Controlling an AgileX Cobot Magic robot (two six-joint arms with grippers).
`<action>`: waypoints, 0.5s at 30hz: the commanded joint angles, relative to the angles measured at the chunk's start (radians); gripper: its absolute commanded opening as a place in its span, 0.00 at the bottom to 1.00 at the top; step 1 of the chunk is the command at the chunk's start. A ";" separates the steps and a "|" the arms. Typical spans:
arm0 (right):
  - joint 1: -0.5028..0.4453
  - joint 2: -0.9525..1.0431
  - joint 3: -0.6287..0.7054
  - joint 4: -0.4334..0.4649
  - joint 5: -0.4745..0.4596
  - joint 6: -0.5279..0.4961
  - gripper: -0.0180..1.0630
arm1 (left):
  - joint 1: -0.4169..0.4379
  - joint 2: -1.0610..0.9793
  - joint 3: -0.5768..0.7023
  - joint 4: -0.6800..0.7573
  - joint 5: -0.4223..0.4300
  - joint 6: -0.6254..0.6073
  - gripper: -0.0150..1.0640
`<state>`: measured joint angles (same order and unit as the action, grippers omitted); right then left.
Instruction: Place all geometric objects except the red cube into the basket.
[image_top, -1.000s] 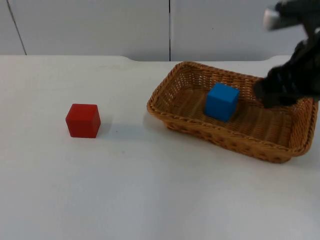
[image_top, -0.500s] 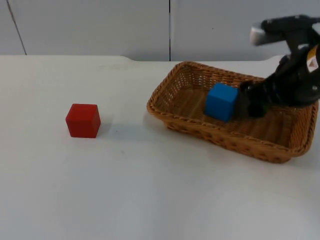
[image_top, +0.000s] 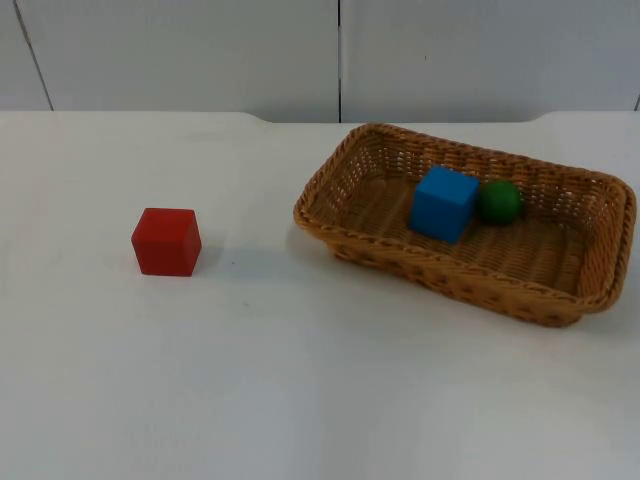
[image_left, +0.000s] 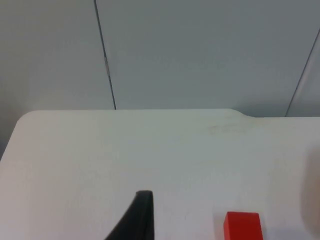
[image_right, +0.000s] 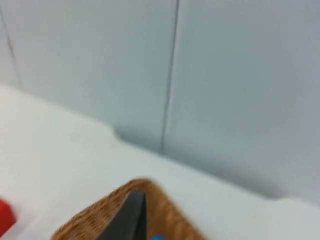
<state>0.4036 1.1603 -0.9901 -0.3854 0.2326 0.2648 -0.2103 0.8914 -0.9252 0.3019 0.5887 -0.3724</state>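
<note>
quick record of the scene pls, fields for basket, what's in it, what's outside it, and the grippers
basket: wicker basket on the white table, toward the right side of the top view
in basket: blue cube and green ball, side by side
outside basket: red cube alone on the table, well apart from the basket
left gripper: one black fingertip seen above the table near the red cube
right gripper: one black fingertip seen over the basket rim
</note>
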 joint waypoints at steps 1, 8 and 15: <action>-0.023 -0.040 -0.002 -0.046 0.066 0.001 0.98 | 0.003 -0.003 0.004 0.004 -0.035 0.001 0.98; -0.050 -0.049 -0.002 -0.017 0.147 0.001 0.98 | 0.003 -0.003 0.004 0.007 -0.080 0.001 0.98; -0.177 -0.073 -0.002 -0.005 0.147 0.041 0.98 | 0.003 0.034 0.004 0.034 -0.107 -0.003 0.98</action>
<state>0.2584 1.1021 -0.9904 -0.3923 0.3793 0.2944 -0.2103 0.9201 -0.9252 0.3275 0.4953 -0.3724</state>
